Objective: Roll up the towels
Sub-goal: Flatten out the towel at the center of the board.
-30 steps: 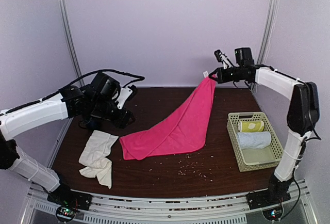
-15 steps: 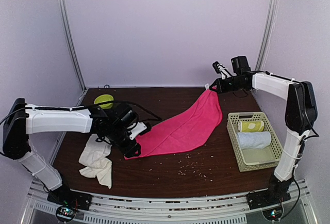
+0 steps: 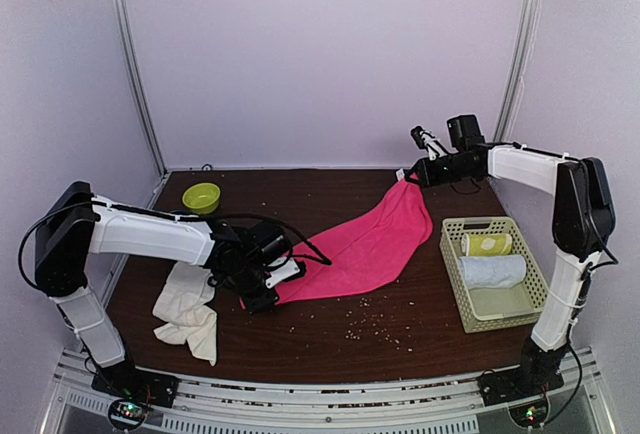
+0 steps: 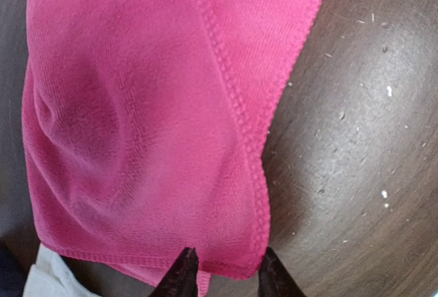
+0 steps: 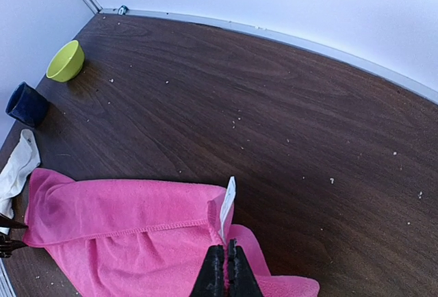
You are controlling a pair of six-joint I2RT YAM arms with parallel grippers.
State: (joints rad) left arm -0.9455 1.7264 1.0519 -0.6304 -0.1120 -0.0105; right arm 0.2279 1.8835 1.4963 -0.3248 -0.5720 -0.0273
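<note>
The bright pink towel (image 3: 370,244) lies stretched across the dark table from back right to front left. My right gripper (image 3: 408,176) is shut on its far corner, next to the white label (image 5: 228,204), and holds that corner well above the table. My left gripper (image 3: 260,296) is low at the near-left corner of the pink towel (image 4: 137,105). Its fingertips (image 4: 183,269) stand apart on either side of that corner. The cream towel (image 3: 190,309) lies crumpled at the front left, just beside my left gripper.
A pale basket (image 3: 452,269) at the right holds a yellow-green roll (image 3: 487,244) and a white roll (image 3: 492,271). A green bowl (image 3: 202,197) sits at the back left, a dark blue cup (image 5: 26,103) near it. Crumbs dot the table.
My left arm swung forward and down to the pink towel's near-left corner, and its jaws narrowed. The right gripper lowered the far corner, so the towel lies flatter.
</note>
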